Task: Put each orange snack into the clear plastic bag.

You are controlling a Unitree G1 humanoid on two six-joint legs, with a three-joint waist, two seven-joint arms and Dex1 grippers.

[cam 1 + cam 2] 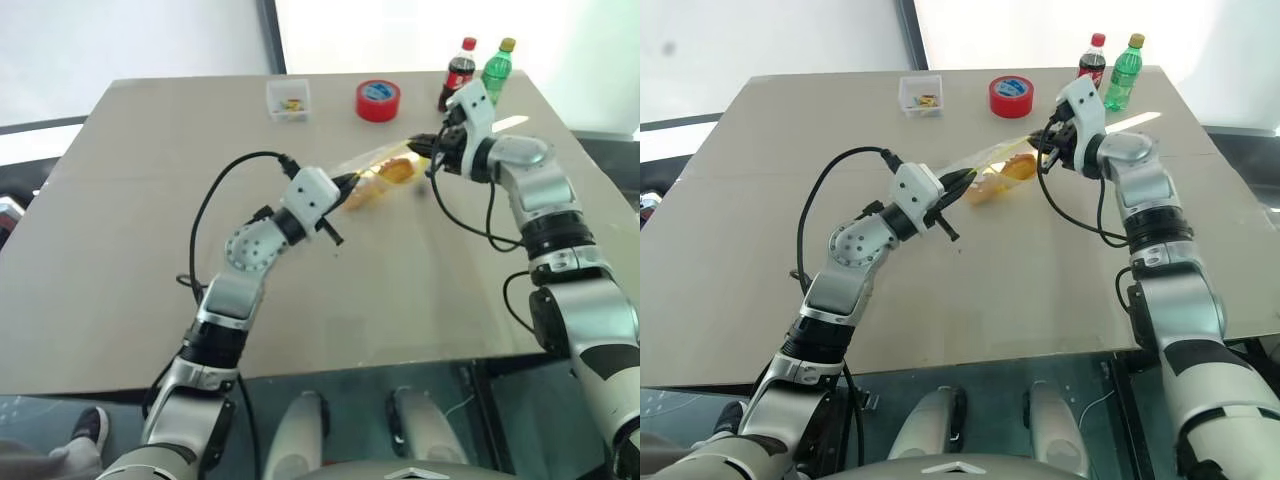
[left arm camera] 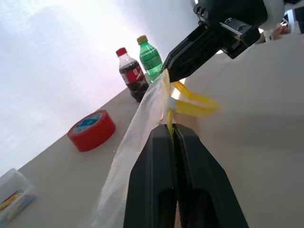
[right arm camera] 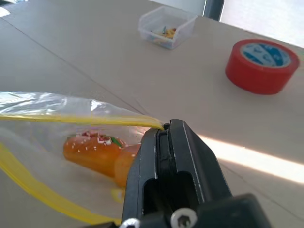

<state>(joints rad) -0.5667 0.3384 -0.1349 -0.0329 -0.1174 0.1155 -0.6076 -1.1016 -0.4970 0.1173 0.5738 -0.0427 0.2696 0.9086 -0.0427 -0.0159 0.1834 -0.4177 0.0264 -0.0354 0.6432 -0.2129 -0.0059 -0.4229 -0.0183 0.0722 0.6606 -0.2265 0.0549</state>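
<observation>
Right wrist view is showing both orange snacks (image 3: 95,154) sitting inside the clear plastic bag (image 3: 57,142), which is hanging stretched above the surface (image 1: 130,250). The right end effector (image 3: 166,130) is pinching one end of its yellow zip strip (image 3: 71,118), while the left end effector (image 2: 172,129) is clamping the other.

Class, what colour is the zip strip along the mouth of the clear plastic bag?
Yellow; the zip strip on the clear plastic bag shows best in the right wrist view.
</observation>
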